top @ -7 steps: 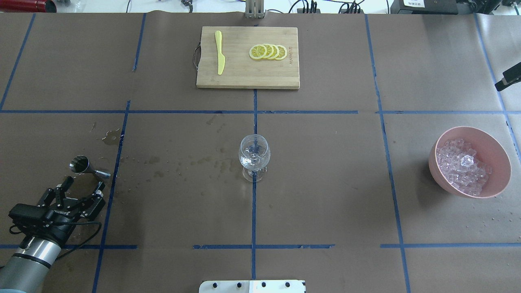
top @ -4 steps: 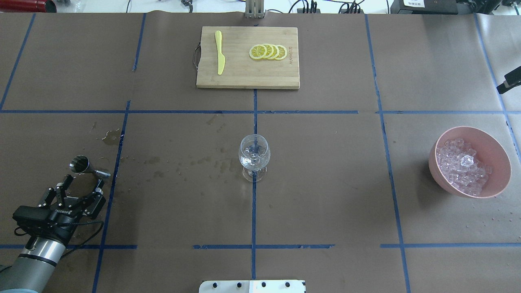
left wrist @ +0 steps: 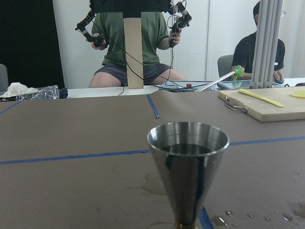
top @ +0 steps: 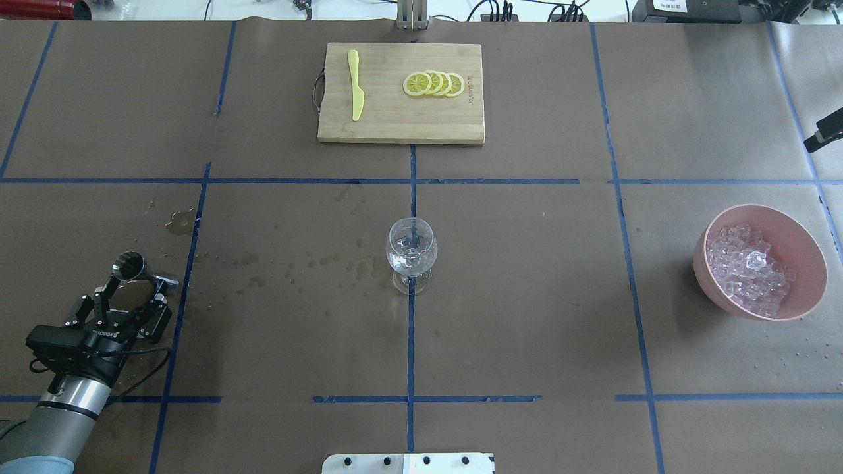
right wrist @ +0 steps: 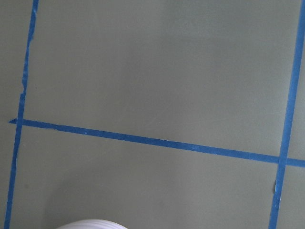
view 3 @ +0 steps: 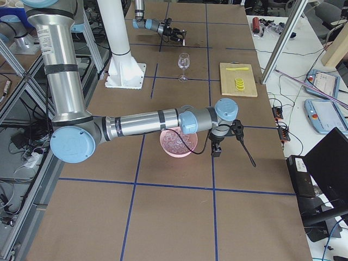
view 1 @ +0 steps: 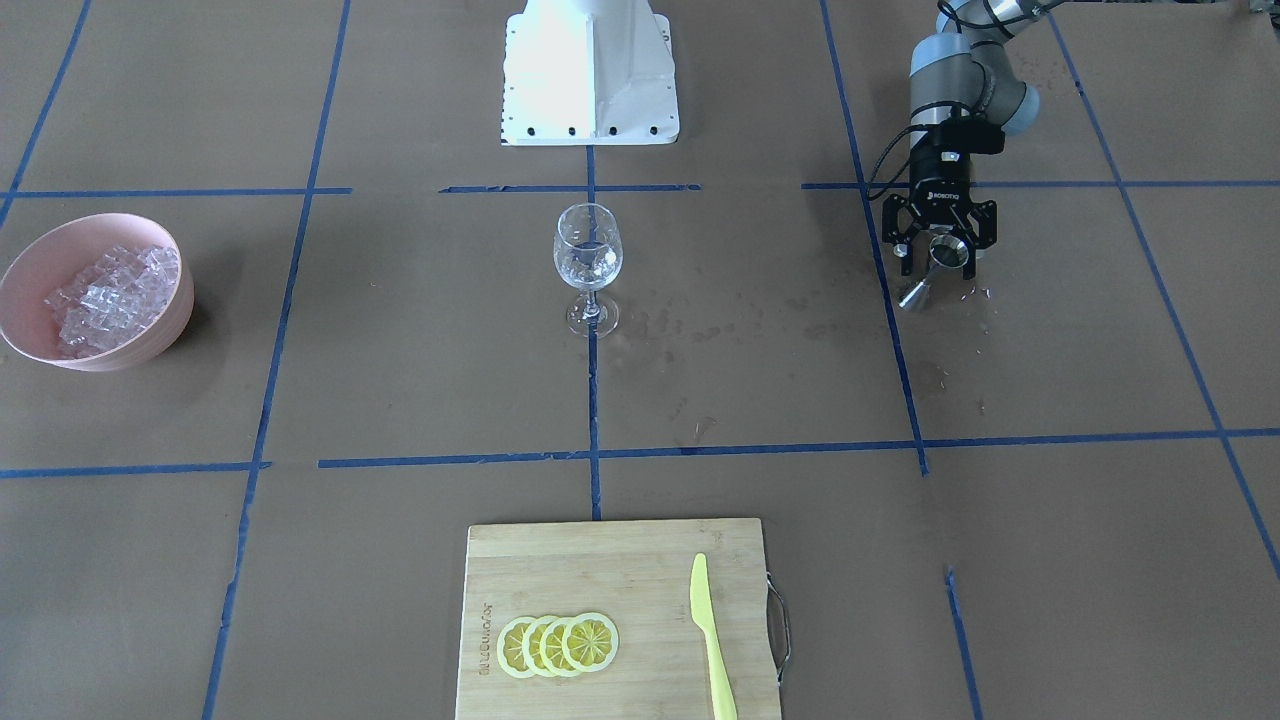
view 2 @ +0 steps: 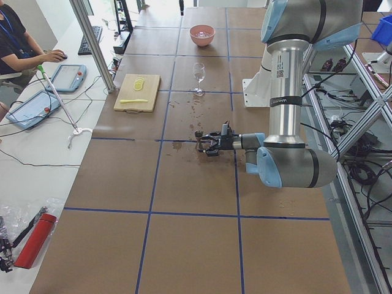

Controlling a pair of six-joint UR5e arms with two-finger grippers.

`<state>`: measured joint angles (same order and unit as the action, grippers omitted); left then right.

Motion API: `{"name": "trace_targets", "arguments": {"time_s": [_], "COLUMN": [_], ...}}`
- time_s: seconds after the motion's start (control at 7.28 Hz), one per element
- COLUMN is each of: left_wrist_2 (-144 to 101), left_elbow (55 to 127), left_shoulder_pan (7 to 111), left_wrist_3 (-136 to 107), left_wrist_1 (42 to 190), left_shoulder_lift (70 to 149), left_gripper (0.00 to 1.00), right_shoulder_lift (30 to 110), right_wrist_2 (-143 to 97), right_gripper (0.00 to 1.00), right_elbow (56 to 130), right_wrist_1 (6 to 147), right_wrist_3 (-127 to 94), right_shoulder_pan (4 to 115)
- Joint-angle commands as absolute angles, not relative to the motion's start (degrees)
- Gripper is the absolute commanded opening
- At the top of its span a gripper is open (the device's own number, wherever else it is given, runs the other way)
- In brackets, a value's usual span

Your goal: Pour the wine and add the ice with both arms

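Observation:
A steel jigger (top: 128, 264) stands upright on the brown paper at my near left. My left gripper (top: 137, 284) is open, low over the table, one finger on each side of the jigger (view 1: 918, 293). A wine glass (top: 411, 253) stands at the table's centre; I cannot tell what is in it. Ice (top: 747, 270) fills a pink bowl (top: 797, 237) at the right. My right gripper (view 3: 238, 135) hovers beside the bowl with a black stick-like thing below it; I cannot tell its state.
A wooden board (top: 402, 125) at the far centre carries lemon slices (top: 435, 84) and a yellow knife (top: 355, 85). Wet splashes (top: 290, 263) mark the paper between jigger and glass. The white pedestal (view 1: 590, 70) stands at my base.
My left gripper has slid forward, so its open fingers now stand on both sides of the jigger. The glass and bowl have not moved.

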<state>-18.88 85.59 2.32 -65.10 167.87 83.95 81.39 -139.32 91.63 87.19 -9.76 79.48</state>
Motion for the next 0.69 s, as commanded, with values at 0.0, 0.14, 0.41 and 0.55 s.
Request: {"name": "trace_targets", "arguments": {"time_s": [0.0,0.14,0.41,0.55], "left_wrist_2": [-19.68,-19.77,-19.86,-19.86], "left_elbow": [84.56,84.29,83.76,83.76], "left_shoulder_pan": [3.42,3.60,3.60,3.69], "left_wrist_3": [-65.04,-65.04,-65.04,-65.04], "left_wrist_1": [167.78,167.78,167.78,167.78], "left_shoulder_lift": [84.63,85.60,86.04,86.22], "left_gripper": [0.85,0.84,0.74,0.59], "right_shoulder_lift": [81.47,81.39,81.47,81.47], "right_wrist_2": [-139.31,-139.31,-139.31,-139.31], "right_gripper": [1.00,1.00,1.00,1.00], "right_elbow": [91.50,91.58,91.58,91.50], "right_wrist_1": [87.19,87.19,87.19,87.19], "right_wrist_3": [-9.67,-9.75,-9.76,-9.76], "right_shoulder_pan": [79.45,79.45,79.45,79.45]}}
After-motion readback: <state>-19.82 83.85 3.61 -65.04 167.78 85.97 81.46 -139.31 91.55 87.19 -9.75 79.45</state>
